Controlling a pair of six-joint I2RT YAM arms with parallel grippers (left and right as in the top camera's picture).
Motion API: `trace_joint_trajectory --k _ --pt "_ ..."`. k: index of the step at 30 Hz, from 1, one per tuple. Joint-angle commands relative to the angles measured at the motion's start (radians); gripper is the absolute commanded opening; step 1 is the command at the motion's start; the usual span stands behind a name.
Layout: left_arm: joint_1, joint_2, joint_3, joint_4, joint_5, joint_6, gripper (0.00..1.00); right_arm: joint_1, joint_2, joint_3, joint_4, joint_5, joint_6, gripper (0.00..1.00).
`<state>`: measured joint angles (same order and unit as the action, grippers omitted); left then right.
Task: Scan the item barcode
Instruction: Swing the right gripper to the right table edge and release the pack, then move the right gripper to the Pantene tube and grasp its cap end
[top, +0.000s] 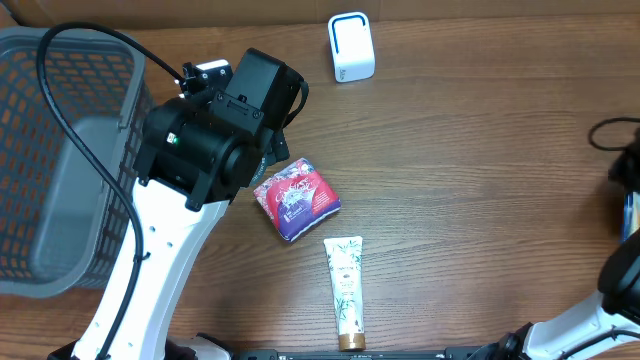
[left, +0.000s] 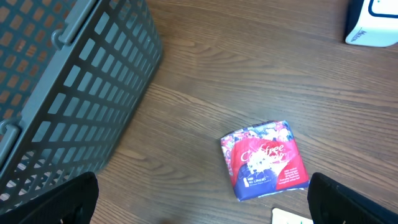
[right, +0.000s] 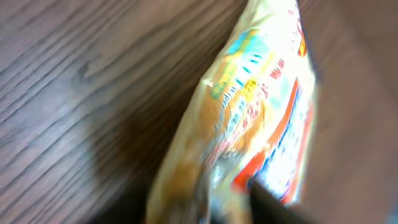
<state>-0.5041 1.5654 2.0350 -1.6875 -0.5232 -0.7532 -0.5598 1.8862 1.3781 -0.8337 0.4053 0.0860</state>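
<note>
Left gripper (left: 199, 210): jaws wide apart, empty, above the red packet (top: 297, 200), which lies in front of the white scanner (top: 351, 47). The cream tube (top: 345, 290) lies further from the scanner. Yellow packet (right: 261, 106): blurred, close against the right gripper (right: 264, 200). Its jaws are partly open; its place relative to the scanner cannot be told.

Looks like a mock shop checkout set up on a wood-grain table (top: 480, 170). There's a grey plastic shopping basket (top: 60, 150) on the left, a small white scanner box (top: 351, 47) at the far side, plus packaged retail goods: a red-purple packet (top: 296, 200), a cream tube (top: 346, 290), and a yellow snack bag (right: 261, 106).
</note>
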Motion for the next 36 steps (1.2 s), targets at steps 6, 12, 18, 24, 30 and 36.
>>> trace_joint_trajectory --k 6,12,18,24,30,36 --pt "-0.005 0.0 0.0 -0.002 -0.002 -0.01 1.0 0.102 -0.079 0.378 -0.301 -0.678 0.014 1.0" --pt "-0.005 0.0 0.0 -0.002 -0.002 -0.01 1.0 0.271 -0.178 0.432 -0.521 -0.998 -0.097 0.36" --pt "-0.005 0.0 0.0 -0.002 -0.002 -0.01 1.0 0.505 -0.211 0.398 -0.779 -1.162 -0.202 0.04" --pt "-0.005 0.0 0.0 -0.002 -0.002 -0.01 1.0 0.752 -0.22 0.228 -0.848 -1.191 -0.174 0.86" --pt "-0.005 0.0 0.0 -0.002 -0.002 -0.01 1.0 1.007 -0.22 0.079 -0.624 -0.946 0.135 1.0" --pt "-0.005 0.0 0.0 -0.002 0.0 -0.01 1.0 1.194 -0.222 -0.073 -0.474 -0.858 0.349 1.0"
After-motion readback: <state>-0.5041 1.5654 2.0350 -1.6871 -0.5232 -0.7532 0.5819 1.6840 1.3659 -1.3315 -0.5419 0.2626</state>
